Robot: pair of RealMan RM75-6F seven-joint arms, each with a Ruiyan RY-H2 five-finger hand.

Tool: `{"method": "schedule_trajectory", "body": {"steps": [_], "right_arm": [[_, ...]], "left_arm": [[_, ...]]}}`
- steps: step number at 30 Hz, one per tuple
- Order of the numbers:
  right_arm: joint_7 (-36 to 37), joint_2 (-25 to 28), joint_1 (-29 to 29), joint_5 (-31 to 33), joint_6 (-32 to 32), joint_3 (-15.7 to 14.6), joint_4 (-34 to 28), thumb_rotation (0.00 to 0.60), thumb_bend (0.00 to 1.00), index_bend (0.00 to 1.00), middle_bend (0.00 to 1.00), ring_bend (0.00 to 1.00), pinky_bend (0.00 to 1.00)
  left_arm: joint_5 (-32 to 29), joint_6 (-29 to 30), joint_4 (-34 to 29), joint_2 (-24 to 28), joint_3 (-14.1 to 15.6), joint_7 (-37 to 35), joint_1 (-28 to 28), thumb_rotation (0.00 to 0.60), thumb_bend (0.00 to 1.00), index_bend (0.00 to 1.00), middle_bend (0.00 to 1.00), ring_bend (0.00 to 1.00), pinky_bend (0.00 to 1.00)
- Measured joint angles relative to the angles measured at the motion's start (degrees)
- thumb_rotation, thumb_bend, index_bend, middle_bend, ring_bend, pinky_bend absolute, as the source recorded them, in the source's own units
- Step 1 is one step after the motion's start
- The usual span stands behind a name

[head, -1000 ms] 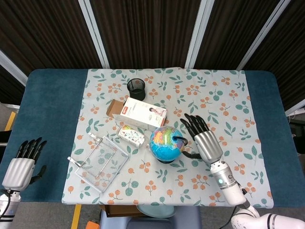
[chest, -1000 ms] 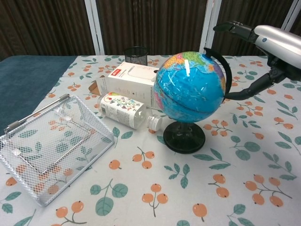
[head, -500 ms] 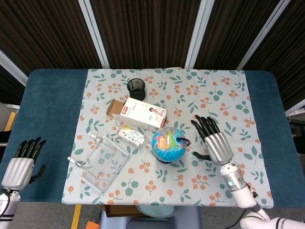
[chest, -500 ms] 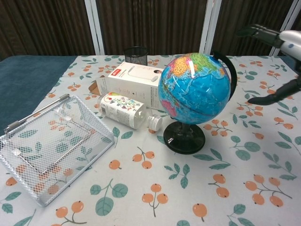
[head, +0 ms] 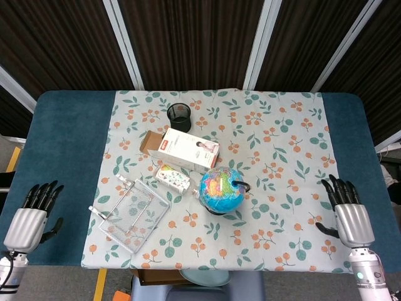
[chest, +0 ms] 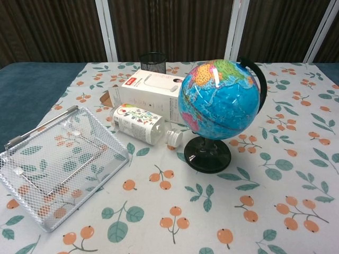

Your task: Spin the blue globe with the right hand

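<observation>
A: Where do we find the right hand [head: 351,213]?

B: At the front right corner of the counter [head: 69,144], over the blue edge just off the flowered cloth [head: 294,125]. Its fingers are spread, pointing toward the far edge, and it holds nothing. It appears only in the head view; the chest view does not include it.

A: And the left hand [head: 30,217]?

B: At the front left corner, also over the blue edge, fingers apart and empty.

A: Where is the blue globe [head: 220,187]?

B: It stands upright on its black base near the middle of the cloth, somewhat toward the front edge and well apart from the right hand. In the chest view its black arc sits on the side facing that hand.

A: What lies around it?

B: A small bottle [chest: 143,125] lies on its side just beside the base. The white carton [chest: 152,95] lies behind the bottle, the black mesh cup [head: 179,116] stands toward the far edge, and the wire tray [chest: 55,164] sits tilted toward the front left.

A: How far along do we judge the task?

B: The frames cannot show whether the globe is turning. With the right hand parked clear and nothing touching the globe, we judge the spin is delivered and the hand has been put at rest.
</observation>
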Motion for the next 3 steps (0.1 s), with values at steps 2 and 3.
{"method": "schedule_trajectory", "body": {"steps": [2, 3], "right_arm": [[-0.1, 0.0, -0.6, -0.6, 0.7, 0.1, 0.4, 0.6, 0.16, 0.0, 0.0, 0.0, 0.0], [-0.2, 0.1, -0.8, -0.9, 1.4, 0.1, 0.5, 0.6, 0.16, 0.0, 0.0, 0.0, 0.0]], "left_arm": [[0.2, 0.0, 0.0, -0.1, 0.0, -0.1, -0.1, 0.6, 0.42, 0.0, 0.0, 0.0, 0.04], [0.2, -0.1, 0.0, -0.1, 0.0, 0.0, -0.2, 0.6, 0.42, 0.0, 0.0, 0.0, 0.04]]}}
